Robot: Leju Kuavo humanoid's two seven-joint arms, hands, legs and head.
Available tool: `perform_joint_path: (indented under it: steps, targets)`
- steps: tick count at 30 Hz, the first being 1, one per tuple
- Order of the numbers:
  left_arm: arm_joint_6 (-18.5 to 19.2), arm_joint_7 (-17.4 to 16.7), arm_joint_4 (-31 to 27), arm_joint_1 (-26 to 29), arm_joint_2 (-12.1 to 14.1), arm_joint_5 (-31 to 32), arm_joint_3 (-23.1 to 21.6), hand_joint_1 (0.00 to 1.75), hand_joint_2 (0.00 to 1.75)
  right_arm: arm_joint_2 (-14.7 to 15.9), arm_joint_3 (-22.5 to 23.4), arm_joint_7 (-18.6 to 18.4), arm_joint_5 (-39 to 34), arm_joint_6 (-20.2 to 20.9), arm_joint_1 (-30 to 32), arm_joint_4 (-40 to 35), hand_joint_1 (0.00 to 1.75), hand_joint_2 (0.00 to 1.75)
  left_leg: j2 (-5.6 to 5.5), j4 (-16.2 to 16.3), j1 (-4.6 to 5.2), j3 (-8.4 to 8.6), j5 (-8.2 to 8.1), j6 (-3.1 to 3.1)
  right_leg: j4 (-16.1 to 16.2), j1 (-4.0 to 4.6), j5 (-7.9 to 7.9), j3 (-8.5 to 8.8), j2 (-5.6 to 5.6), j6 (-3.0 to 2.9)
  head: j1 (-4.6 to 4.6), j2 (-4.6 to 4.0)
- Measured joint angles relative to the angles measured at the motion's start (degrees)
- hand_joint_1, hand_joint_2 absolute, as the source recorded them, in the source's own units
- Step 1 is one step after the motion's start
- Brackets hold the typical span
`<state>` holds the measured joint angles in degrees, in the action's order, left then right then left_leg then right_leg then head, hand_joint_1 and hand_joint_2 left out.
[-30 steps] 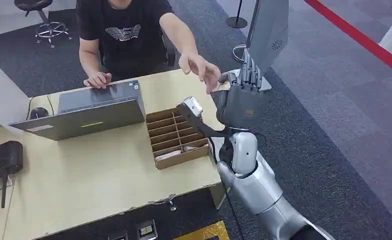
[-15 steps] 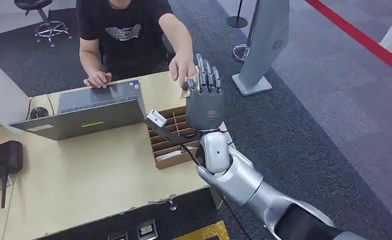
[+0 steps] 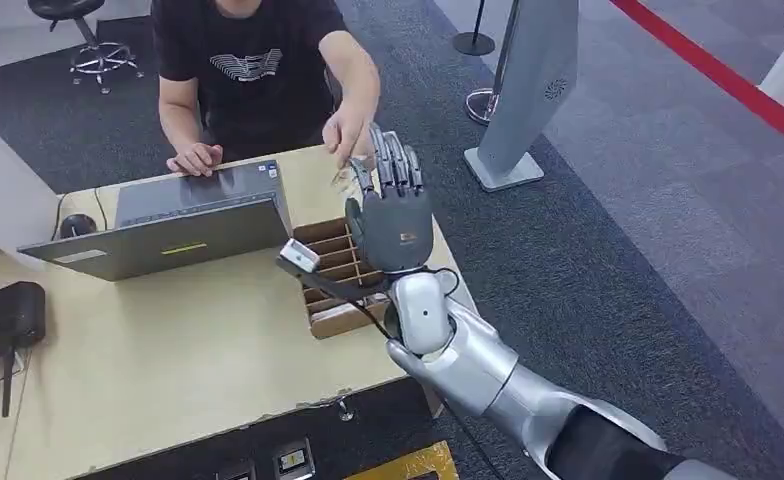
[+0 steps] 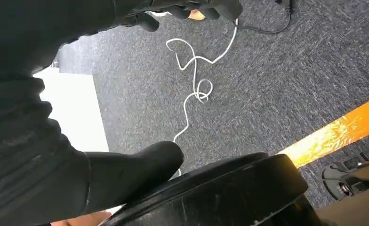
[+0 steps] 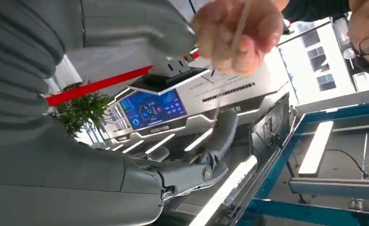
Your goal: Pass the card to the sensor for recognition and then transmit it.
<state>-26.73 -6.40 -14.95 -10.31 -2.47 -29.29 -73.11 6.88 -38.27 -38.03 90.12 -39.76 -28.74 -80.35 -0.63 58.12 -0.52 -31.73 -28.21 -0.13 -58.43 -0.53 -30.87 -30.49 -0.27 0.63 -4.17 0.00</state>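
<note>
Right hand [image 3: 391,215] is raised above the divided box [image 3: 343,300], fingers upright; it does not grip the card [image 5: 241,26]. The person's hand [image 3: 346,135] pinches it. Early release risks a drop into the box.

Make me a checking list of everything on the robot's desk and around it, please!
Surface: pale wooden table.
Job's things: card, seen edge-on in the person's hand; grey terminal stand on the carpet.
Clutter: laptop, divided cardboard box, black device, mouse.
Hands: right hand raised, fingers straight, thumb apart from the card; left hand over the floor, grip unclear.
Cables: white cable looped on the carpet.
Surroundings: seated person, stool, red barrier belt.
</note>
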Motion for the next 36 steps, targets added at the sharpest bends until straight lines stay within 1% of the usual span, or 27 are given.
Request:
perform_joint_path:
  steps: [10, 12, 17, 19, 25, 27, 28, 29, 31, 33, 36]
  targets:
    - [-0.11, 0.0, 0.0, 0.04, 0.0, 0.02, 0.0, 0.0, 1.75, -0.02, -0.94, 0.31, -0.13, -0.02, 0.01, 0.74, 0.0, 1.75, 0.0, 0.0, 0.01, 0.01, 0.0, 0.0, 0.0, -0.01, 0.0, 0.0, 0.0, 0.0, 0.0, 0.0]
    - [-0.15, 0.0, 0.0, 0.06, 0.0, -0.07, 0.0, 0.0, 1.75, -0.24, -0.96, 1.83, -0.94, -0.02, 0.11, 0.74, 0.0, 1.75, 0.01, 0.0, 0.0, 0.01, 0.0, 0.0, 0.0, -0.01, 0.0, -0.01, 0.02, 0.0, 0.0, 0.0]
    - [-0.37, 0.0, 0.0, 0.34, 0.0, -0.35, 0.02, 0.0, 1.75, -0.81, -1.03, 8.27, -6.26, -0.02, 1.09, 0.77, 0.0, 1.75, 0.01, 0.0, 0.0, 0.0, 0.0, 0.0, 0.0, 0.0, 0.0, -0.03, 0.02, 0.0, 0.0, 0.0]
    - [-0.55, 0.18, 0.0, 0.57, 0.0, -0.64, 0.02, 0.0, 1.75, -0.74, -1.16, 10.03, -8.66, 0.46, 1.72, 0.72, 0.0, 1.75, 0.02, 0.0, 0.0, 0.01, 0.0, 0.0, 0.01, 0.0, 0.0, -0.03, 0.01, 0.0, 0.0, 0.0]
    - [-0.57, 0.18, 0.0, 0.59, 0.0, -0.66, 0.02, 0.0, 1.75, -0.74, -1.18, 10.08, -8.77, 0.55, 1.77, 0.7, 0.0, 1.75, 0.02, 0.0, 0.0, 0.01, 0.0, 0.0, 0.01, 0.0, 0.0, -0.03, 0.01, 0.0, 0.0, 0.0]
    - [-0.72, 0.35, 0.0, 0.8, 0.02, -0.68, 0.02, 0.0, 1.75, -0.66, -1.27, 10.45, -9.66, 1.73, 2.68, 0.22, 0.0, 1.75, 0.02, 0.0, 0.0, 0.01, 0.0, 0.0, 0.01, 0.0, 0.0, -0.04, 0.02, 0.0, 0.0, 0.0]
    - [-0.72, 0.48, 0.0, 1.11, 0.04, -0.77, 0.02, 0.0, 1.75, -0.24, -1.55, 11.35, -11.5, 3.94, 3.8, -1.33, 0.0, 1.75, 0.04, 0.0, 0.0, 0.01, 0.0, 0.0, 0.01, -0.01, 0.0, -0.05, 0.07, 0.0, 0.0, 0.0]
    - [-1.09, 1.01, 0.0, 1.67, 0.2, -1.14, 0.02, 0.0, 1.75, 2.28, -1.73, 12.7, -15.0, 15.13, 6.19, -7.76, 0.0, 1.75, 0.06, 0.01, 0.01, 0.02, 0.0, 0.0, 0.04, -0.01, 0.0, -0.05, 0.06, 0.0, -0.02, 0.0]
    - [-1.31, 1.07, 0.0, 1.93, 0.28, -1.38, 0.07, 0.0, 1.75, 3.92, -1.75, 12.72, -15.17, 20.58, 7.29, -11.71, 0.0, 1.75, 0.07, 0.01, 0.02, 0.02, -0.01, 0.0, 0.04, -0.02, 0.0, -0.06, 0.08, 0.0, 0.0, 0.0]
    - [-1.57, 1.27, 0.0, 2.08, 0.33, -2.04, 0.13, 0.0, 1.75, 5.29, -1.77, 12.76, -15.1, 24.79, 7.93, -15.28, 0.0, 1.75, 0.07, 0.01, 0.02, 0.02, -0.01, 0.0, 0.04, -0.02, 0.0, -0.06, 0.09, 0.0, 0.0, 0.0]
    - [-2.4, 1.72, 0.0, 2.44, 0.37, -2.75, 0.24, 0.0, 1.75, 7.2, -2.01, 12.85, -14.27, 28.59, 8.2, -19.45, 0.0, 1.75, 0.07, 0.01, 0.01, 0.02, -0.01, 0.0, 0.04, -0.02, 0.0, -0.07, 0.09, 0.0, 0.0, 0.0]
